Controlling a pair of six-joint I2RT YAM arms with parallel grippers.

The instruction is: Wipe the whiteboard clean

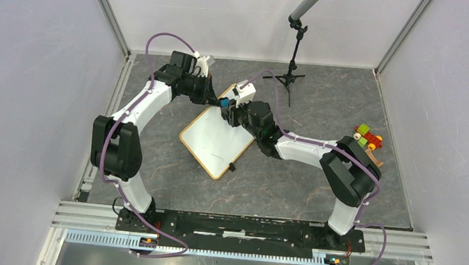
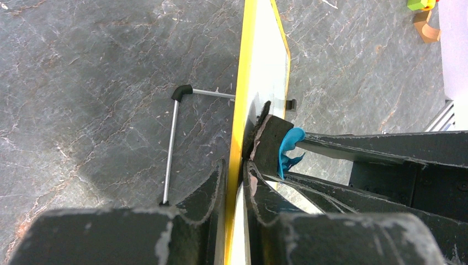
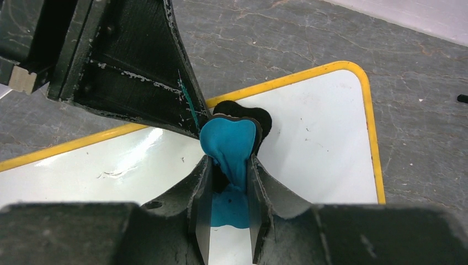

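Note:
The whiteboard, white with a yellow frame, lies tilted in the middle of the table. My left gripper is shut on its far edge; in the left wrist view the jaws pinch the yellow frame. My right gripper is shut on a blue eraser with a black felt base, pressed on the board's white face near the far corner. The eraser also shows in the left wrist view. The visible white face bears only faint smudges.
A thin metal wire stand sticks out behind the board. A small black tripod with a pole stands at the back. Coloured blocks sit at the right. Side walls close in the table.

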